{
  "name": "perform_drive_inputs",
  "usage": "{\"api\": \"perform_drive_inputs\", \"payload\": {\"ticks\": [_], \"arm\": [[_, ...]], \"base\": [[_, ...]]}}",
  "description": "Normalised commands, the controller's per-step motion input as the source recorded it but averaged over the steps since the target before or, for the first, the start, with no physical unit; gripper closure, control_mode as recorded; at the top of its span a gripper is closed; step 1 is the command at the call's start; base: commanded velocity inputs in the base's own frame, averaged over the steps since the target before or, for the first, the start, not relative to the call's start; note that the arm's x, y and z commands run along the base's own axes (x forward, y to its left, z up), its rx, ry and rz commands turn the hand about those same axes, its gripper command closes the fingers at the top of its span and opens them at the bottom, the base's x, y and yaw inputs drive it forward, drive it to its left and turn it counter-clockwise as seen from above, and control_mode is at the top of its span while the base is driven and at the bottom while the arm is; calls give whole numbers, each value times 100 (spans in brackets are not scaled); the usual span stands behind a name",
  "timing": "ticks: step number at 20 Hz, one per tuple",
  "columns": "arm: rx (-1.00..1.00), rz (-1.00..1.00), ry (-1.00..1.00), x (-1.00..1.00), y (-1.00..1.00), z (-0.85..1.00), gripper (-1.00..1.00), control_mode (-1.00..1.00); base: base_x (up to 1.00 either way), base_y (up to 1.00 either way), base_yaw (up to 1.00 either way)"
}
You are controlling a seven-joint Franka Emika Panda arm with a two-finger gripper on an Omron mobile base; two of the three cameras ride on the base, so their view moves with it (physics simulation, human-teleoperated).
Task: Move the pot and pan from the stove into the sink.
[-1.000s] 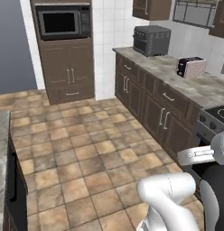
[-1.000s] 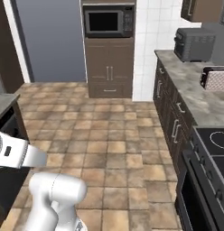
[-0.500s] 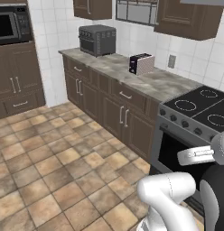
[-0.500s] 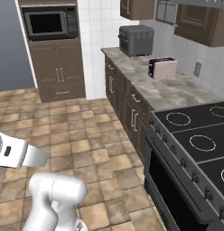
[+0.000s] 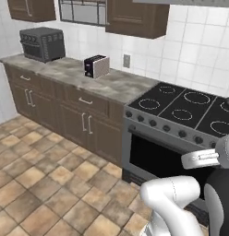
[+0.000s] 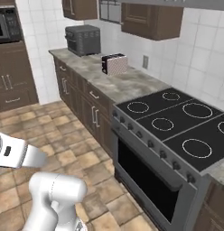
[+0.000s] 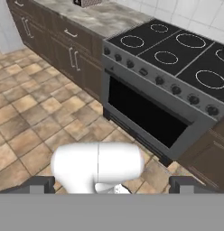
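Note:
The stove is a black glass cooktop with white ring marks and a row of dark knobs on its grey front, over a dark oven door. It also lies at the right in the right base view, stove, and at the upper right of the hand view, stove. The burners that show are bare, save the back right one, which holds the pan. Only the edge of the pan shows; the pot and the sink are out of view. My gripper is open, its fingertips wide apart, nothing between them, well short of the oven front and above the floor.
A stone counter over brown cabinets runs left of the stove, carrying a toaster and a toaster oven. Wall cabinets hang above. Tiled floor lies open in front. A microwave sits far left.
The whole picture has swung along the counter as the base turns: the tall cabinet with the microwave has slid out left and the stove has come into full view. The gripper stays open.

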Motion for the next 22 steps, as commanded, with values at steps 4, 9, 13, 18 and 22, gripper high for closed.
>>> {"api": "perform_drive_inputs", "payload": {"ticks": [4, 9, 13, 18, 22], "arm": [[0, 0, 0, 0, 0, 0, -100, 100], [0, 0, 0, 0, 0, 0, -100, 100], [0, 0, 0, 0, 0, 0, -100, 100], [0, 0, 0, 0, 0, 0, -100, 100], [0, 0, 0, 0, 0, 0, -100, 100]], "base": [[0, -12, -48], [0, -12, -48], [0, -14, -47], [0, -16, -47], [0, -17, -46]]}}
